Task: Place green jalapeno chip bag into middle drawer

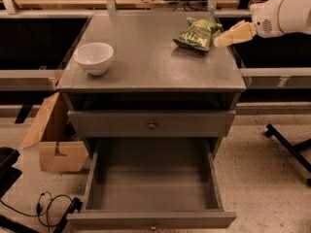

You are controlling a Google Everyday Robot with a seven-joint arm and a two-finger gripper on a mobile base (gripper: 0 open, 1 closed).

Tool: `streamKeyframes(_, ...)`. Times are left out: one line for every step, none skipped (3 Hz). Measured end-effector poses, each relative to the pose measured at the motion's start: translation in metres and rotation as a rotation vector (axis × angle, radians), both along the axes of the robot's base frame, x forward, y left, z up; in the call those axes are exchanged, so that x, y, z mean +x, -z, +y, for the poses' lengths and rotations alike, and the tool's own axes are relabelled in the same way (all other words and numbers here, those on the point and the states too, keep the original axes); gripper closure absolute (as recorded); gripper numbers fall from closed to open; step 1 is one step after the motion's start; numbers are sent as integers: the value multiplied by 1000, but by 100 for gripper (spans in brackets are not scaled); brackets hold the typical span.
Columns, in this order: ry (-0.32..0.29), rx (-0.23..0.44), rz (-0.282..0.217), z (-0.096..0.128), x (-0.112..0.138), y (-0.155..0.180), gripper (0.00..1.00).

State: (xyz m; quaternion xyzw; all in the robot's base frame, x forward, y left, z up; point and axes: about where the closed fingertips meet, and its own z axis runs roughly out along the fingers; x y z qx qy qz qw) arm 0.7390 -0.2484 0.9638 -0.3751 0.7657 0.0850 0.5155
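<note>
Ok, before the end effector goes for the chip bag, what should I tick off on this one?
1. Middle drawer pulled open to receive the bag: ok.
2. Green jalapeno chip bag lying free on the cabinet top: ok.
3. End effector close beside the bag: ok.
4. End effector already touching the bag: cannot tell.
5. White bowl well apart from the bag: ok.
6. Upper drawer shut, not covering the open one: ok.

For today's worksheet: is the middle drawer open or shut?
Open: middle drawer pulled out, floor visible. Gripper beside the green jalapeno chip bag.
</note>
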Motion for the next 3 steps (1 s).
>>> streamKeyframes(15,25,-16,6,42,17,0)
streamKeyframes(-14,52,-35,35,100,47,0)
streamKeyframes(-9,43,-17,52,137,79,0)
